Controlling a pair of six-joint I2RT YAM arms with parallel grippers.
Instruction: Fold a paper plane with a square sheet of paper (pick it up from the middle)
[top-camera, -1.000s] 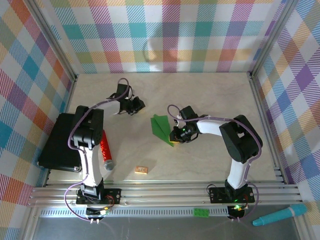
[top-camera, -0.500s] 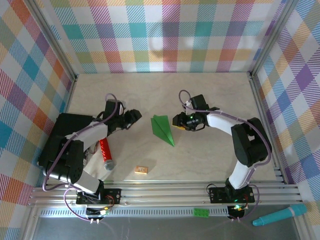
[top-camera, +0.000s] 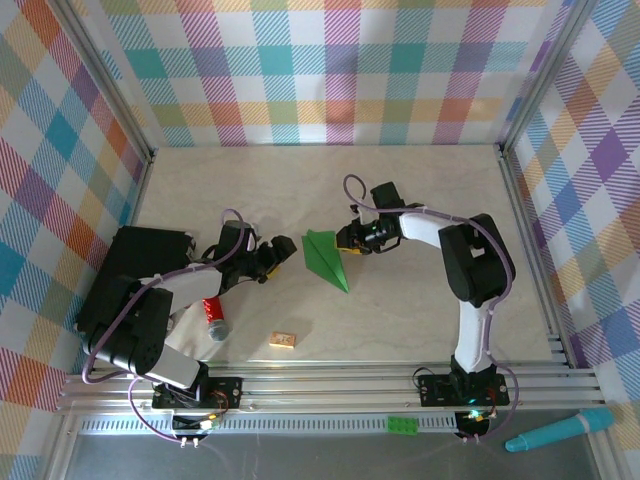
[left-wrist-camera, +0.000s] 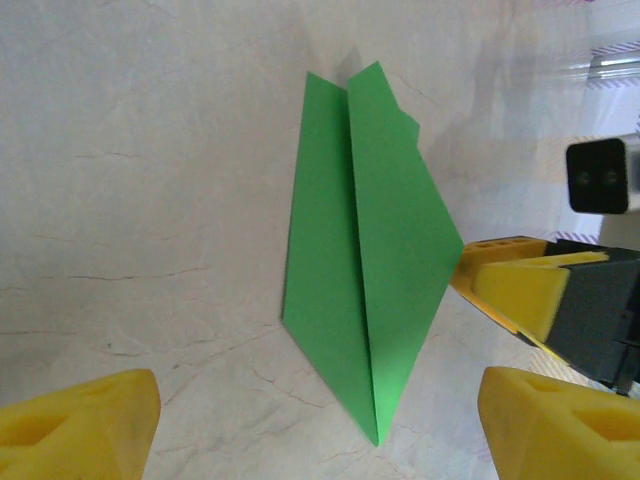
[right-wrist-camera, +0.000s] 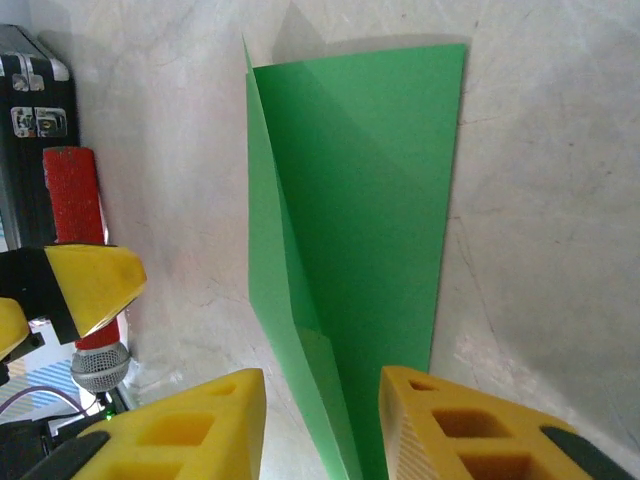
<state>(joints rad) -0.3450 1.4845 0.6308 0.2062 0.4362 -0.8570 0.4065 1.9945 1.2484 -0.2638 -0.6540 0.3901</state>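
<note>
the paper plane (top-camera: 324, 257) lies on the table (top-camera: 420, 190) near the middle, between the two grippers: bright green, a slim dart with a centre crease, broad end toward the far wall, tip toward the near edge and a little right. from the right wrist we see one wing flat on the table and the other flap standing up along the crease. left gripper (top-camera: 282, 250) sits just left of the plane; its yellow fingers (left-wrist-camera: 85, 425) stand wide apart at the bottom corners of its own view, bare table between them, the plane ahead, nothing held. right gripper (top-camera: 345, 241) is at the plane's right side near the broad end; its jaws are partly open and the plane's near part runs into the gap between the yellow pads (right-wrist-camera: 190, 430), with space showing beside the paper, so no clamp on it. from the left wrist, one right finger touches the plane's right corner. elsewhere: black case (top-camera: 125, 275) at the table's left edge, red tube (top-camera: 211, 308) with a silver cap beside it, small tan block (top-camera: 283, 341) near the front, green brick (top-camera: 403, 425) and teal pen (top-camera: 558, 432) out past the front rail
</note>
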